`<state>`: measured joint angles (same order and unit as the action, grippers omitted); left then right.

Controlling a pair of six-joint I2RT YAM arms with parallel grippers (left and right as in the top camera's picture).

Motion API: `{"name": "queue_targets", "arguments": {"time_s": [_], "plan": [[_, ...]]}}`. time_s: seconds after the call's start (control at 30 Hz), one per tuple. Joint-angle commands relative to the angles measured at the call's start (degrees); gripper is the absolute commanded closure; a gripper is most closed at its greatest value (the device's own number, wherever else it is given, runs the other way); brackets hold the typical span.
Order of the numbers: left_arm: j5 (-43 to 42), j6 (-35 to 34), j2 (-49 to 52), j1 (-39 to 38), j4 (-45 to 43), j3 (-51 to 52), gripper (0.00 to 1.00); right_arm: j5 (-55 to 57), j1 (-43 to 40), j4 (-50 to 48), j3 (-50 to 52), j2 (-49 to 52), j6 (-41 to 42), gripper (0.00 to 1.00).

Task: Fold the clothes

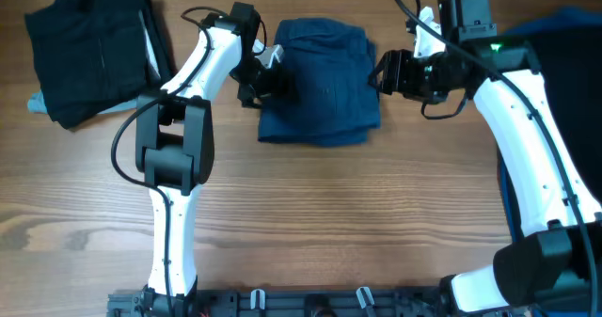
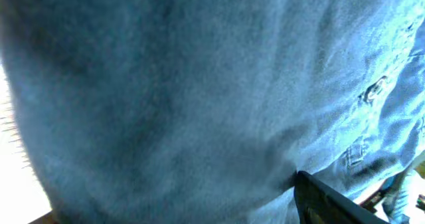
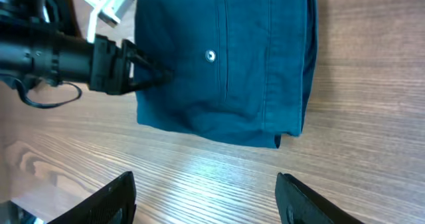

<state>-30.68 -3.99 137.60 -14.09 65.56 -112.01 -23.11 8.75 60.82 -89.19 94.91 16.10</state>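
left end effector (image 1: pixel 267 76) at navy shorts' (image 1: pixel 324 84) edge

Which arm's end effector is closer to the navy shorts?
Left. The left end effector pinches the shorts at one edge; the right end effector hangs open off the opposite edge, not touching.

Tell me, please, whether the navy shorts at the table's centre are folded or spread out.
Folded: the navy shorts form a compact rectangle, stacked layers showing along one edge in the right wrist view.
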Motion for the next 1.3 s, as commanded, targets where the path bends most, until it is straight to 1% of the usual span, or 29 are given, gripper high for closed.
{"name": "queue_targets", "arguments": {"time_s": [0.0,0.1,0.17,0.23,0.27,0.33,0.4,0.57,0.63,0.67,0.73,0.77,0.87,1.0,1.1,1.27], "plan": [[-1.0,-2.4,0.6,-0.2,-4.8,0.7,0.19,-0.7,0.4,-0.5,0.7,-1.0,-2.6,0.32],[6.8,-5.9,0.5,-0.1,-11.4,0.7,0.10,0.2,0.4,-0.5,0.7,-1.0,-2.6,0.32],[7.8,-5.9,0.5,0.1,-14.0,0.7,0.06,0.4,0.4,-0.6,0.7,-0.9,-2.6,0.31],[7.8,-5.9,0.5,0.1,-15.0,0.7,0.11,0.4,0.4,-0.7,0.7,-0.9,-2.6,0.31],[11.5,-5.9,0.5,0.2,-16.4,0.7,0.10,0.4,0.4,-0.6,0.7,-0.9,-2.6,0.31],[10.8,-5.8,0.6,0.3,-17.0,0.7,0.11,0.4,0.4,-0.6,0.7,-0.9,-2.6,0.31],[7.3,-5.2,1.0,0.3,-17.2,0.7,0.12,0.4,0.4,-0.7,0.7,-0.9,-2.5,0.31],[2.4,-5.3,3.1,-1.9,-17.4,0.7,0.13,0.3,0.4,-0.5,0.7,-0.9,-2.4,0.31],[0.4,-5.3,3.7,-2.9,-17.6,0.7,0.20,0.3,0.4,-0.5,0.7,-0.9,-2.4,0.31],[0.0,-5.3,3.8,-3.4,-17.8,0.7,0.34,0.3,0.4,-0.5,0.7,-0.9,-2.4,0.31],[0.0,-5.3,4.0,-4.5,-18.5,0.7,0.58,0.3,0.4,-0.4,0.7,-0.9,-2.4,0.31],[0.0,-5.3,4.0,-4.8,-18.8,0.7,0.66,0.3,0.4,-0.4,0.7,-0.9,-2.4,0.31],[0.0,-5.3,4.0,-5.3,-19.8,0.7,0.96,0.3,0.4,-0.3,0.7,-0.9,-2.4,0.31],[1.0,-5.2,2.6,-4.2,-22.8,0.6,0.96,0.4,0.4,-0.1,0.7,-0.9,-2.6,0.31],[6.8,-5.2,0.2,-2.2,-22.9,-1.6,0.96,0.4,0.4,-0.1,0.7,-0.9,-2.6,0.31],[14.8,1.2,-3.8,3.1,-22.7,-4.4,0.96,0.9,0.4,0.4,0.7,-0.9,-2.6,0.31]]}}
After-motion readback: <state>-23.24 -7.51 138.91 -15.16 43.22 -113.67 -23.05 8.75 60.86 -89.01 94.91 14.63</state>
